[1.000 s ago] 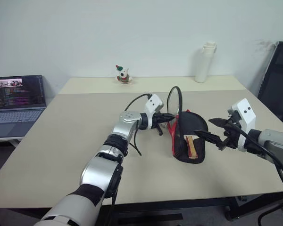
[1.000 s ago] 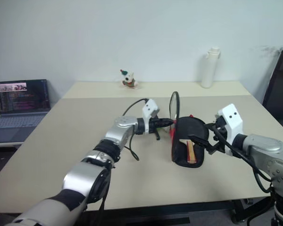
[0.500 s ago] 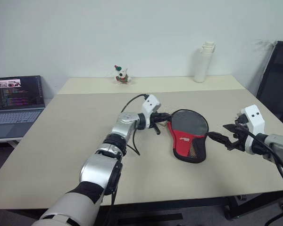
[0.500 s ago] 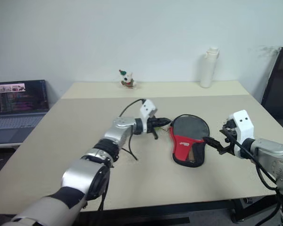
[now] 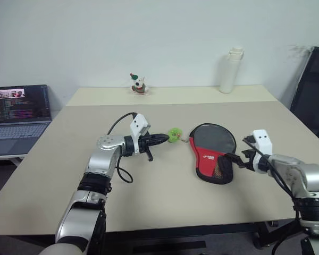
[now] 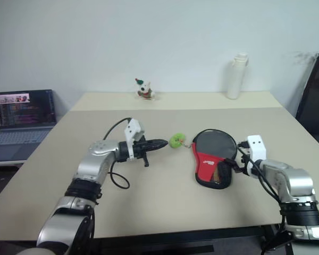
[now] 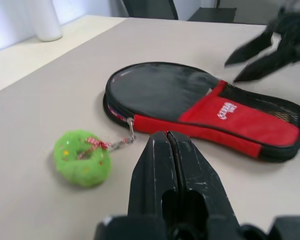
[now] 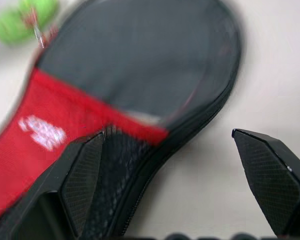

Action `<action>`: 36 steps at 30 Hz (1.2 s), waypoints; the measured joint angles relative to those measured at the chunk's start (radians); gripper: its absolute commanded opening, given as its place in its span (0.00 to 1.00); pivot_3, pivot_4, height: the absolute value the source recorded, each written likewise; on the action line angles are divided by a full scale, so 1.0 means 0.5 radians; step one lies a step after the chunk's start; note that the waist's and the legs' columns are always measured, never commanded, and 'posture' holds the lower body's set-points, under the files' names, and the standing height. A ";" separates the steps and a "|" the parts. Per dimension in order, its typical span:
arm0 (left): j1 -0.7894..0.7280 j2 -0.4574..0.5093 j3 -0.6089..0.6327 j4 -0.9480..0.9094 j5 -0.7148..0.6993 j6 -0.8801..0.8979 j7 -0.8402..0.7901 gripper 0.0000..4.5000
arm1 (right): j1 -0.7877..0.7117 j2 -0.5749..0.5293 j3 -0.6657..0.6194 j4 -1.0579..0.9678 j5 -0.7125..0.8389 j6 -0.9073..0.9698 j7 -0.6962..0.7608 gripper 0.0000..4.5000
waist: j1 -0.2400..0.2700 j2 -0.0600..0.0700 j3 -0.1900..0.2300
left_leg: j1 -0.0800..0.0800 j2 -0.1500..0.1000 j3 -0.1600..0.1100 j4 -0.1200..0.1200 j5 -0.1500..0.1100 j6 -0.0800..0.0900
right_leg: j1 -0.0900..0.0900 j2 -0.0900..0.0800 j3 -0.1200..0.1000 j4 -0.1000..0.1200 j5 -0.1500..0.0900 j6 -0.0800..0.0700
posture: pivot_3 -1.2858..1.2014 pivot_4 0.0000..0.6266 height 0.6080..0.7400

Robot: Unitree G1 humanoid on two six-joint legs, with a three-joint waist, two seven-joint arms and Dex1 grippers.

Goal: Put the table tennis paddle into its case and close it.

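The case (image 5: 212, 153) lies flat on the table, black round end away from me, red panel and mesh pocket toward me, its flap down. A green fuzzy charm (image 5: 174, 134) hangs from the zipper pull at the case's left rim. The table tennis paddle is hidden. My left gripper (image 5: 164, 138) is shut and empty, its tips just left of the charm (image 7: 82, 159). My right gripper (image 5: 238, 151) stands open at the right side of the case's narrow end, one of its fingers (image 8: 82, 180) over the mesh pocket and the other beside the case (image 8: 140, 75).
An open laptop (image 5: 21, 109) sits at the far left. A white bottle (image 5: 229, 70) and a small figurine (image 5: 138, 84) stand at the table's back. A black chair (image 5: 313, 95) is at the right. Bare table (image 5: 165, 186) lies in front of the case.
The case's flap, upright a second ago with the paddle handle showing, now lies flat. My left gripper drew back to the left, uncovering the green charm. My right gripper dropped to the case's narrow end.
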 measured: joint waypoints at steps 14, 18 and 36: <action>0.069 0.044 -0.018 -0.183 -0.029 0.159 0.062 0.00 | -0.196 0.112 0.101 0.392 -0.161 -0.162 0.192 0.65 | -0.021 -0.002 -0.001 | 0.006 -0.001 0.002 0.001 0.000 0.000 | 0.002 0.002 0.002 0.004 0.000 0.000 | 0.52 0.24 1.00; 0.094 0.055 -0.030 -0.208 -0.031 0.163 0.058 0.00 | -0.228 0.149 0.086 0.454 -0.158 -0.141 0.238 0.36 | -0.022 -0.002 -0.002 | 0.006 -0.001 0.002 0.001 0.000 0.000 | 0.002 0.002 0.002 0.005 0.000 0.000 | 0.52 0.24 1.00; 0.551 0.437 -0.032 -0.667 -0.316 0.401 -0.290 0.00 | -0.223 0.576 0.024 0.083 -0.001 0.393 0.230 0.01 | -0.072 -0.002 -0.002 | 0.004 0.006 0.000 -0.002 0.000 0.000 | -0.005 0.005 0.003 0.009 0.001 -0.001 | 0.52 0.24 1.00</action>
